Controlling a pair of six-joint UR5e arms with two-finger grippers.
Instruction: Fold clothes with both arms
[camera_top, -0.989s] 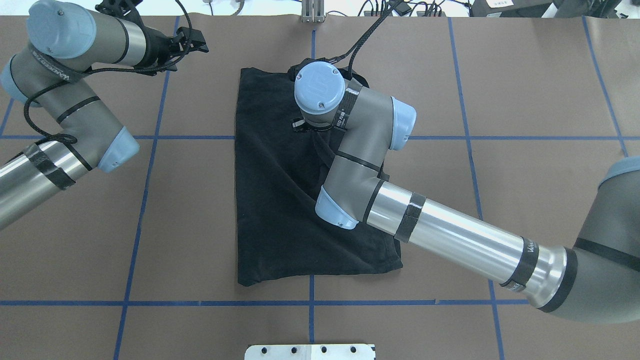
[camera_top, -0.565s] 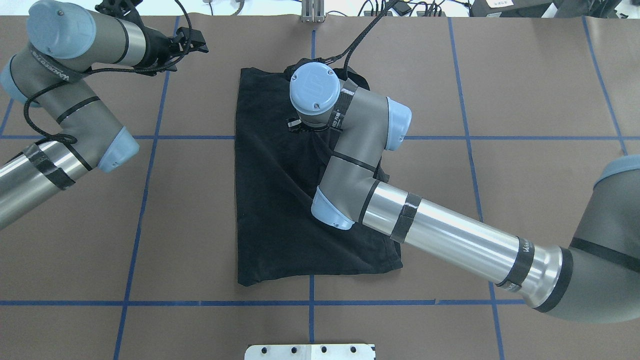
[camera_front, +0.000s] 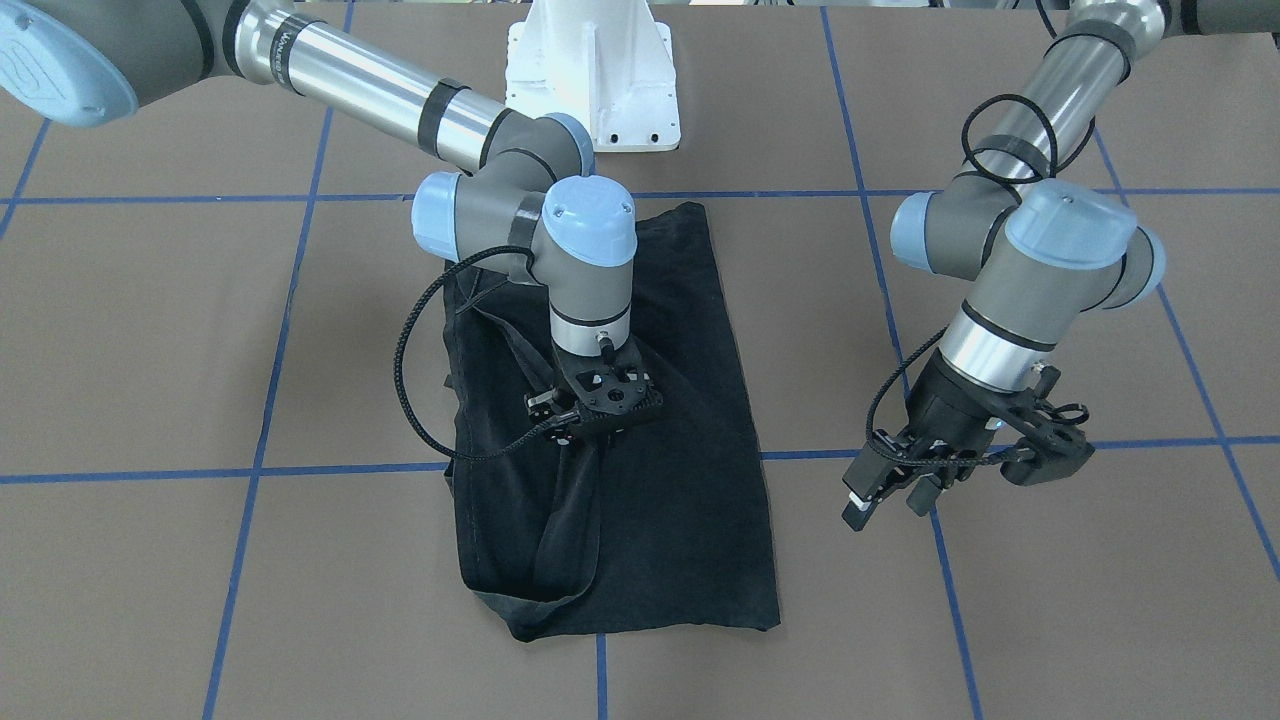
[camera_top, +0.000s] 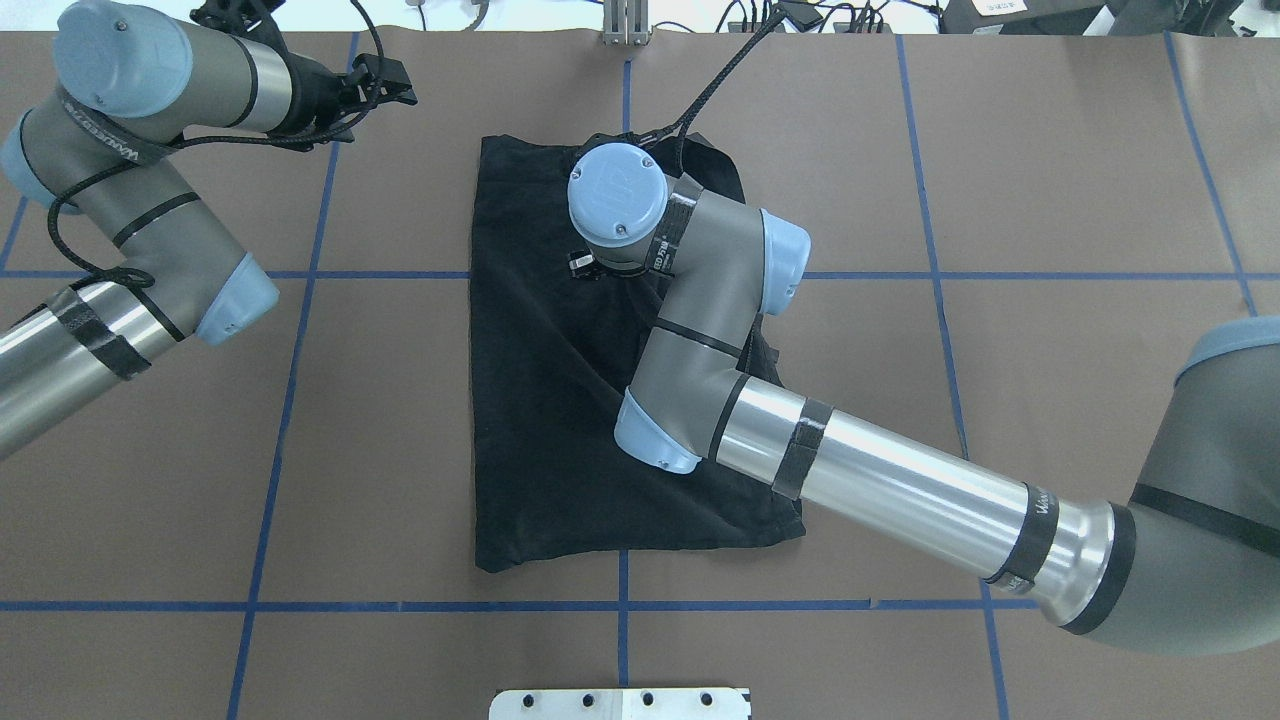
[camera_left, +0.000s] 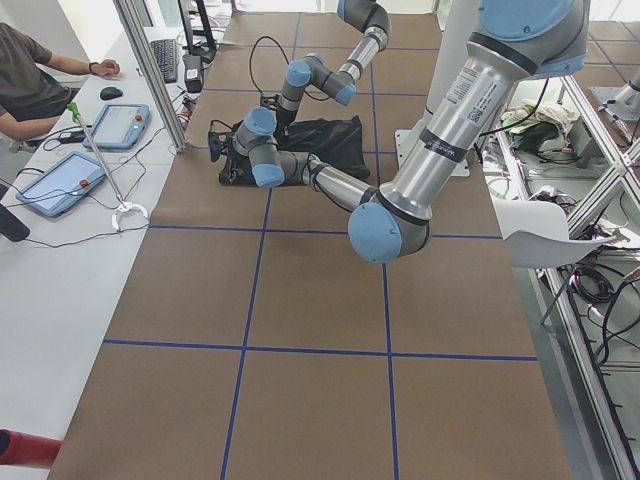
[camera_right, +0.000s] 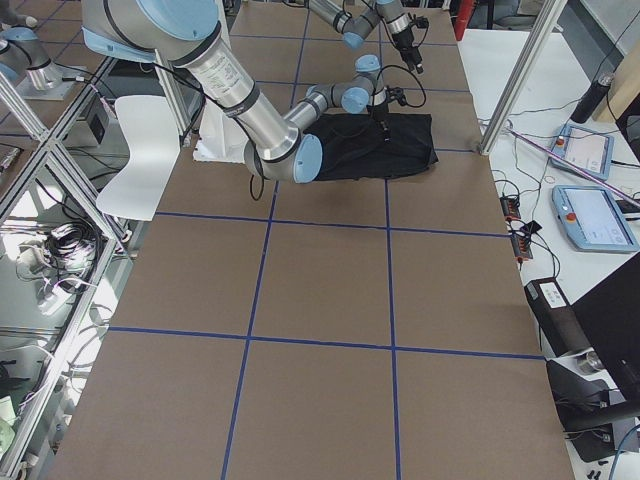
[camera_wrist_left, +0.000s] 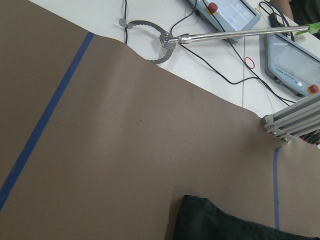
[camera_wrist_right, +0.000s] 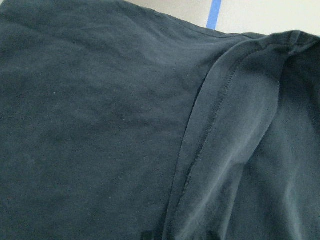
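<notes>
Black shirt (camera_front: 690, 480) on table (camera_front: 150, 350); right gripper (camera_front: 597, 425) is partly open around a raised fold near its middle. Left gripper (camera_front: 888, 498) hovers at the shirt's front-view 3 o'clock, jaws apart.

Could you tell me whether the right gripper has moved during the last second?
Yes; in the overhead view the right gripper, over the T-shirt, slid left and toward the crosswise blue tape line.

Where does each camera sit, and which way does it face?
Front-facing: across the table, facing the robot, down; left arm, right arm, white base.
Overhead: behind the robot, forward and down; both arms.
Exterior left: table's left end; left arm nearest.
Exterior right: table's right end; right arm nearest.
Left wrist: table, T-shirt corner; robot unseen.
Right wrist: T-shirt close-up; robot unseen.
Shared: T-shirt in all.
</notes>
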